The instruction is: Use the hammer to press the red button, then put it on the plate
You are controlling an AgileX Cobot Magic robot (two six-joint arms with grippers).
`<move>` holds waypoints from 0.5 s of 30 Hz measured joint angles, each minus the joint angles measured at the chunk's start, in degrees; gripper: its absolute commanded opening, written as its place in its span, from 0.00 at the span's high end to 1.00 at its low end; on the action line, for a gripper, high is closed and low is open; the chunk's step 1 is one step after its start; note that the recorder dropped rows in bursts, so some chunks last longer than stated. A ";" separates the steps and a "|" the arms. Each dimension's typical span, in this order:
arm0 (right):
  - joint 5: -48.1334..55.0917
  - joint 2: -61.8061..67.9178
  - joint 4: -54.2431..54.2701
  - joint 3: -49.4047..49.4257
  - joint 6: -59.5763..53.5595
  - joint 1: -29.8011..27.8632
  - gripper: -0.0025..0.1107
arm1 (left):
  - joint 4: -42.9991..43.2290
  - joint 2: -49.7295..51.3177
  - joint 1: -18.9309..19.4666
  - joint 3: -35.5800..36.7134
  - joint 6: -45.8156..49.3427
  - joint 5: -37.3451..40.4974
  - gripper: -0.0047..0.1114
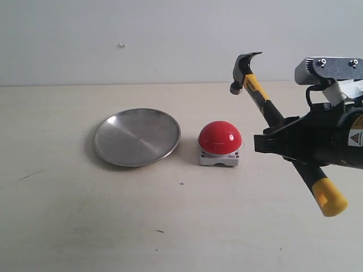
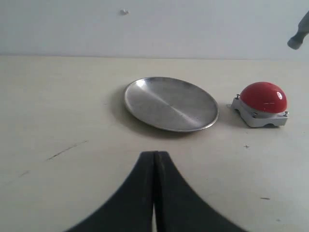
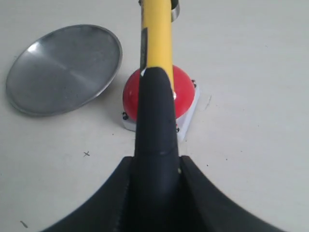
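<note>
My right gripper [image 1: 279, 140] is shut on the black handle of the hammer [image 1: 266, 105] and holds it in the air, tilted, with the dark head up and to the left and the yellow butt [image 1: 330, 197] low on the right. The head hangs above and slightly right of the red button [image 1: 219, 137]. From the right wrist, the hammer [image 3: 156, 72] runs out over the red button [image 3: 183, 94] between the shut right gripper [image 3: 155, 162]. The silver plate [image 1: 136, 136] lies left of the button. My left gripper [image 2: 155, 155] is shut and empty, short of the plate [image 2: 170, 103].
The pale tabletop [image 1: 113, 215] carries a few small dark marks, and a plain wall [image 1: 142, 34] rises behind it. The left wrist view catches the hammer's face [image 2: 295, 42] at its edge, above the red button [image 2: 263, 98].
</note>
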 measured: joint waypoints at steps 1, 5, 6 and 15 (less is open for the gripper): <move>0.72 0.00 0.00 0.00 -0.14 0.00 0.98 | 0.00 0.00 0.00 0.00 0.00 0.00 0.96; 1.36 0.00 0.10 0.00 -0.14 0.00 0.98 | 0.00 0.00 0.00 0.00 0.00 0.00 0.96; 0.88 0.00 0.23 0.00 -0.14 0.00 0.98 | 0.00 0.00 0.00 0.00 0.00 0.00 0.96; 2.67 -5.11 0.60 -5.92 -0.14 0.00 0.98 | 0.00 0.00 0.00 0.00 0.12 0.00 0.96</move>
